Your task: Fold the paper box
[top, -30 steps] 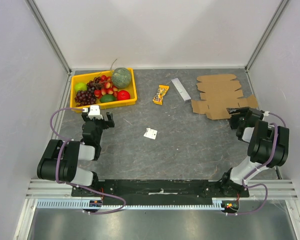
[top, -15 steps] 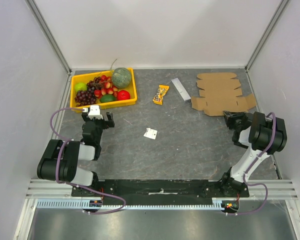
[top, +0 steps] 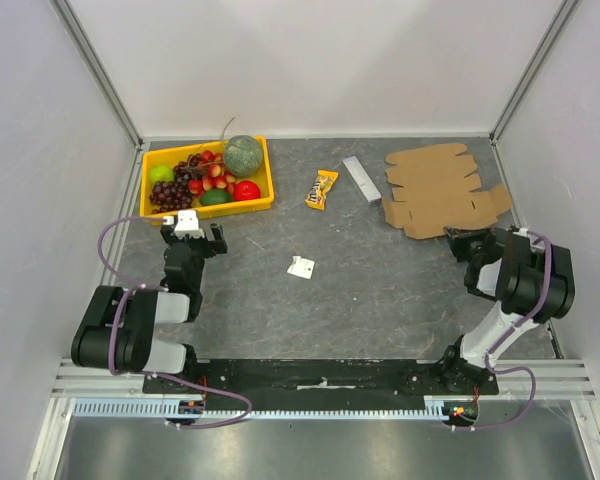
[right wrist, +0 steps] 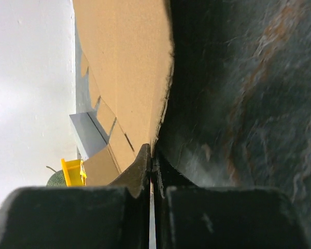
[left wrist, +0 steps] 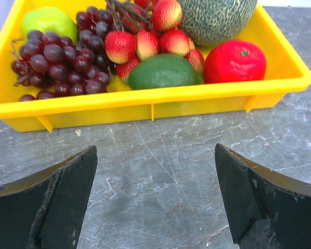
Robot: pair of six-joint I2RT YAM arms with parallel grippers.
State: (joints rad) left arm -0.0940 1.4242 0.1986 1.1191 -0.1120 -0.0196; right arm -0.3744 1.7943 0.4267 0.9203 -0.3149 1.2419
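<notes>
In the last 1 s the right gripper (top: 464, 241) closed, now pinching the near edge of the flat, unfolded paper box (top: 435, 188) at the far right of the table (top: 370, 290) and skewing it slightly; left gripper (left wrist: 155, 176) spread, idle; judged grasp secured, folding not begun.

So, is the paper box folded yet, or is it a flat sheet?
Flat sheet: the paper box lies spread out in the top view, no flap raised. The right gripper is shut on its near edge.
</notes>
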